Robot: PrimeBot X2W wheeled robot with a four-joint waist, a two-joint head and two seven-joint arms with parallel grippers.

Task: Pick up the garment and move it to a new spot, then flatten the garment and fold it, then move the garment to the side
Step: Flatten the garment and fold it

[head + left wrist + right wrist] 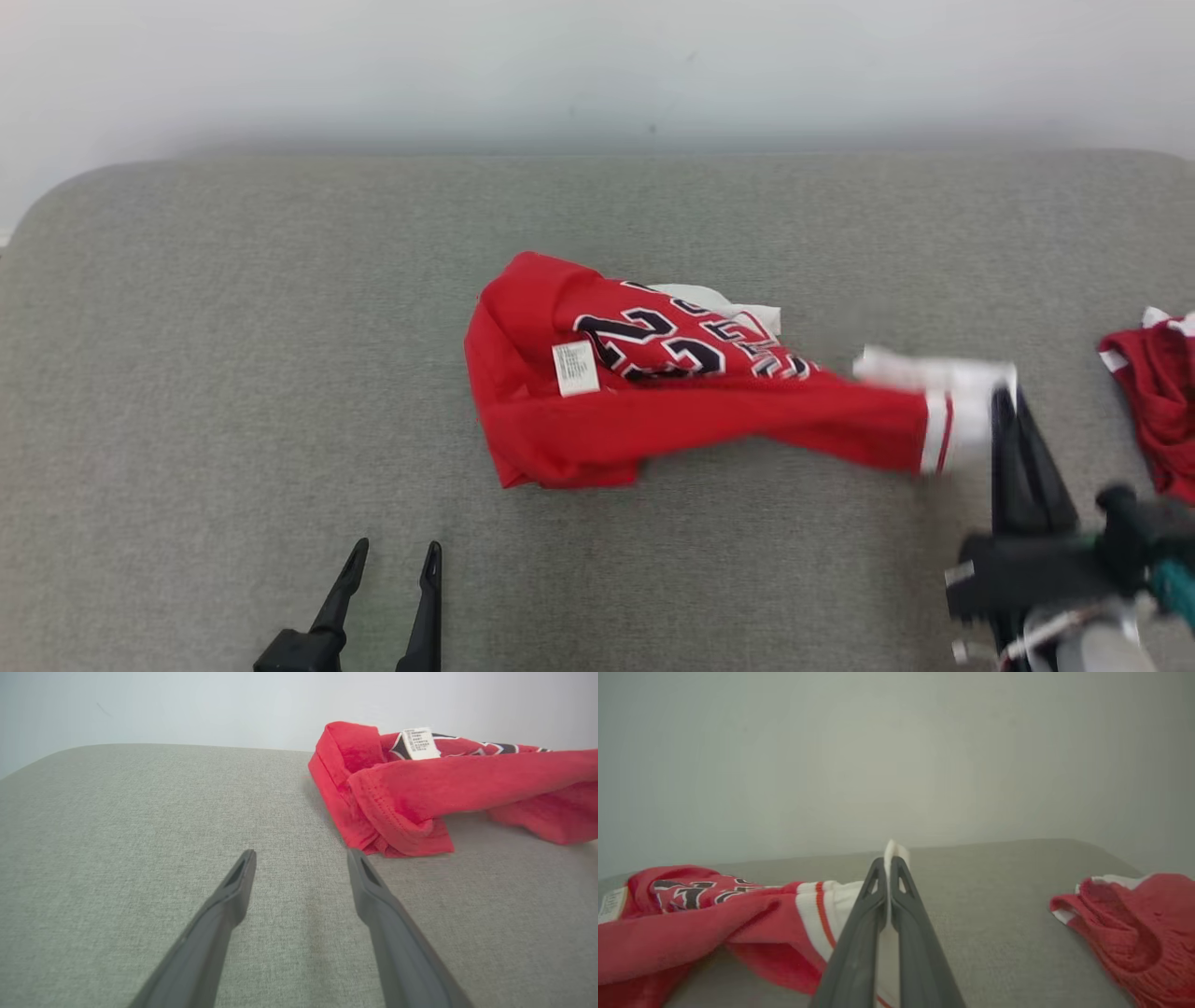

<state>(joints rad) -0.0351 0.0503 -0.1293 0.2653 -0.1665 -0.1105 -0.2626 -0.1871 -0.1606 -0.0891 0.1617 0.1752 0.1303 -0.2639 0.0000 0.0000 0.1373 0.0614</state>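
The garment, a red jersey with black numbers outlined in white and a white label, lies crumpled in the middle of the grey surface. Its red cloth, with a red-striped white end, stretches to the right, lifted and blurred. My right gripper is shut on that white end; in the right wrist view white cloth pokes out between the closed fingertips of the right gripper, with the garment trailing to the left. My left gripper stands open near the front edge, apart from the jersey. In the left wrist view the left gripper has nothing between its fingers, and the garment lies just beyond to the right.
A darker red garment with white edging lies at the right edge of the grey padded surface, also as a red heap in the right wrist view. A pale wall runs behind the surface's far edge.
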